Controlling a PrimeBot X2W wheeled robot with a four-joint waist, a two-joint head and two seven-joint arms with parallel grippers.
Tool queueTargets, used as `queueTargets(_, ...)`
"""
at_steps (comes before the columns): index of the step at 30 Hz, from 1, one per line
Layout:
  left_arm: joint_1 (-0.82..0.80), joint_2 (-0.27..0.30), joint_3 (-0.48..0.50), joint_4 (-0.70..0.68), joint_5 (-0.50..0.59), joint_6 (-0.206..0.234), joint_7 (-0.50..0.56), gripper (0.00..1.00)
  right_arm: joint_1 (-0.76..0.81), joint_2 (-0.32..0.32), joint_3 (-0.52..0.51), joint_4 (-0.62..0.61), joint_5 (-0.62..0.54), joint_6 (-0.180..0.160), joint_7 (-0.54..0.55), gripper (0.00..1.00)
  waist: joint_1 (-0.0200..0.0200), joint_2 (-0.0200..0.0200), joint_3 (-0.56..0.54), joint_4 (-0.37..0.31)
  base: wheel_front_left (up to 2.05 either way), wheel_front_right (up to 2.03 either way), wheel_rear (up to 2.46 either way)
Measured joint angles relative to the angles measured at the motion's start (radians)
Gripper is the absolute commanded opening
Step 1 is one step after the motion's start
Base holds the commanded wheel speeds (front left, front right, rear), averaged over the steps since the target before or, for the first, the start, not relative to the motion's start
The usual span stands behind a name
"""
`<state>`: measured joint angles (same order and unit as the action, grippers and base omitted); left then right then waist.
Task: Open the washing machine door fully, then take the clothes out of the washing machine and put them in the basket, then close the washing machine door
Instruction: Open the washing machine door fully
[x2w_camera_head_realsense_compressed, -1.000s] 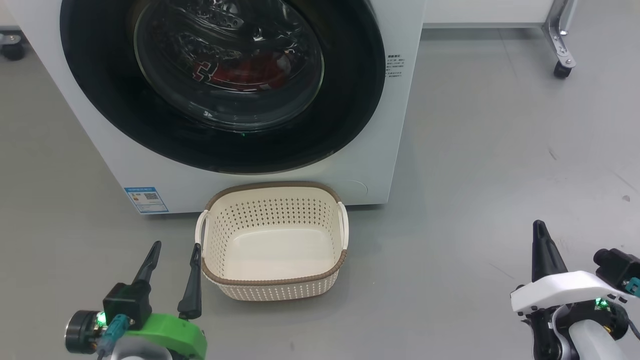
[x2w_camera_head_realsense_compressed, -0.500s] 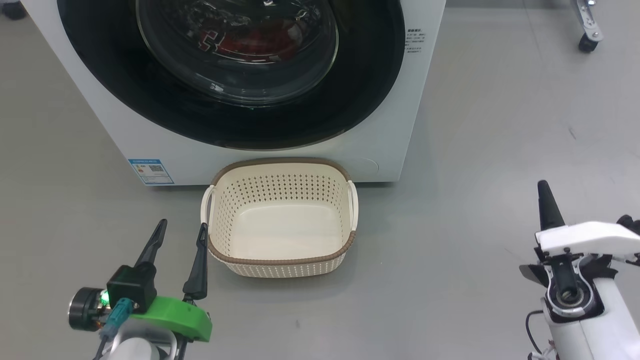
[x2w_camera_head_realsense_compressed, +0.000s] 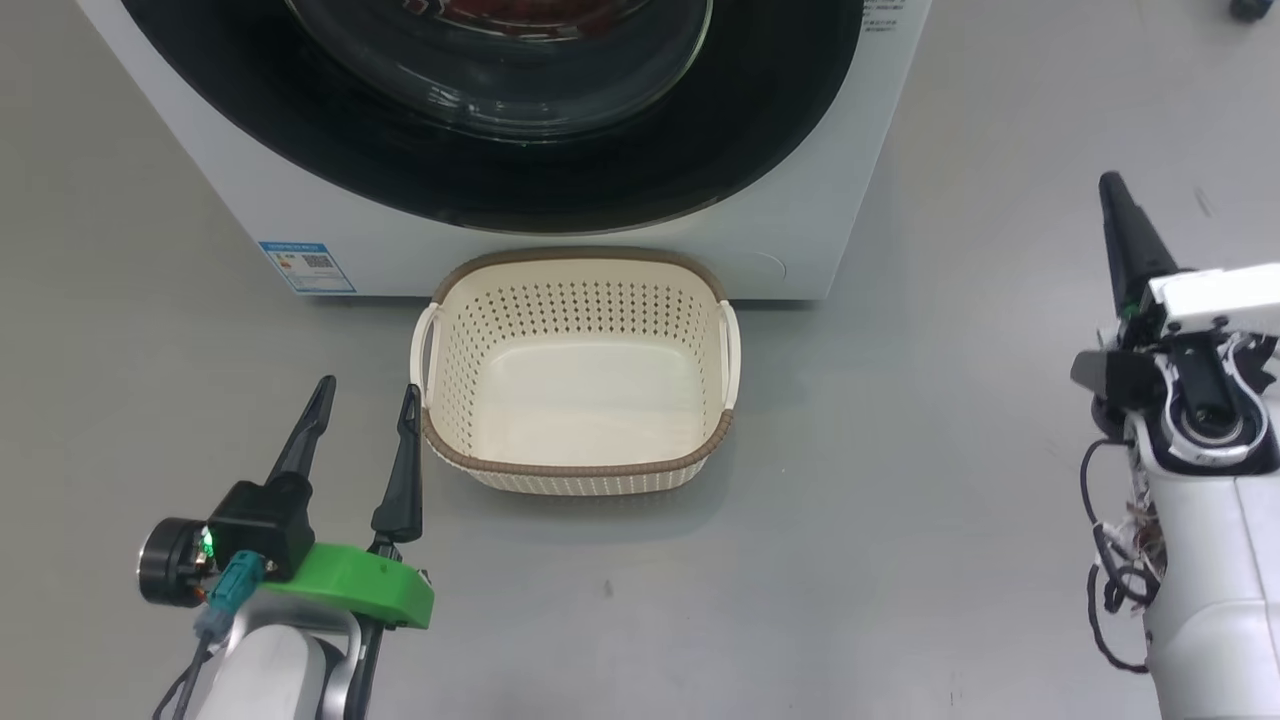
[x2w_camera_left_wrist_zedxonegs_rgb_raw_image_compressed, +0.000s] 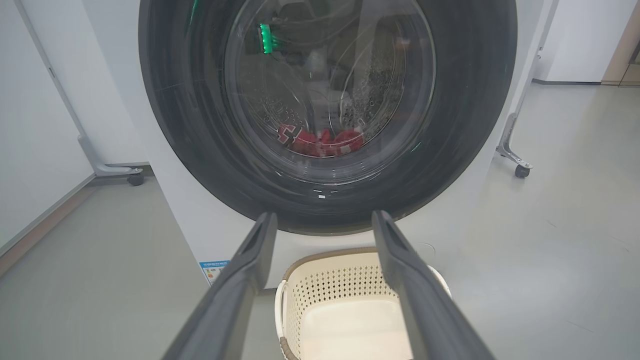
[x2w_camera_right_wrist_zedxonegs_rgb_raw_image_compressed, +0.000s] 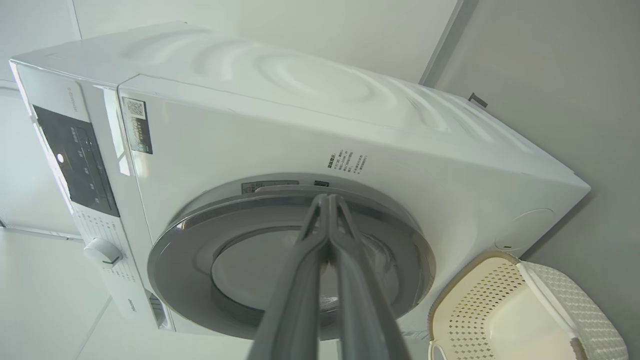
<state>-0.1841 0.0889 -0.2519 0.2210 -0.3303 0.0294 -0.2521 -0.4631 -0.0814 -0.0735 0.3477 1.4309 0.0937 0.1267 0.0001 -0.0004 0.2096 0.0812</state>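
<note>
The robot seems to be starting on the washing machine door (x2w_camera_left_wrist_zedxonegs_rgb_raw_image_compressed: 327, 100), shut over the clothes (x2w_camera_left_wrist_zedxonegs_rgb_raw_image_compressed: 325, 142), with right gripper (x2w_camera_head_realsense_compressed: 1111, 186) jaws closed and left gripper (x2w_camera_head_realsense_compressed: 367, 388) jaws spread empty beside the basket (x2w_camera_head_realsense_compressed: 575, 467), so hooking the door's edge probably comes next.
</note>
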Motion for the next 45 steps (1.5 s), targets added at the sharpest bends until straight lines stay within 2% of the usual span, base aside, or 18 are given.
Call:
queueTargets(11, -0.067, -0.017, -0.005, -0.027, 0.007, -0.008, 0.0, 1.0, -0.223, -0.044, -0.032, 0.004, 0.083, -0.047, 0.095, 0.0, 0.0, 0.0, 0.104, 0.039, 0.0, 0.0, 0.0)
queueTargets(25, -0.151, -0.041, -0.025, -0.038, 0.014, -0.023, 0.0, 1.0, -0.456, -0.142, 0.009, 0.042, 0.083, -0.142, 0.214, 0.0, 0.0001, 0.0, 0.228, 0.106, 0.0, 0.0, 0.0)
queueTargets(45, -0.196, -0.056, -0.054, -0.029, 0.014, -0.036, 0.0, 1.0, -0.67, -0.206, 0.092, 0.142, 0.043, -0.195, 0.339, 0.0, 0.0001, 0.0, 0.322, 0.192, 0.0, 0.0, 0.0)
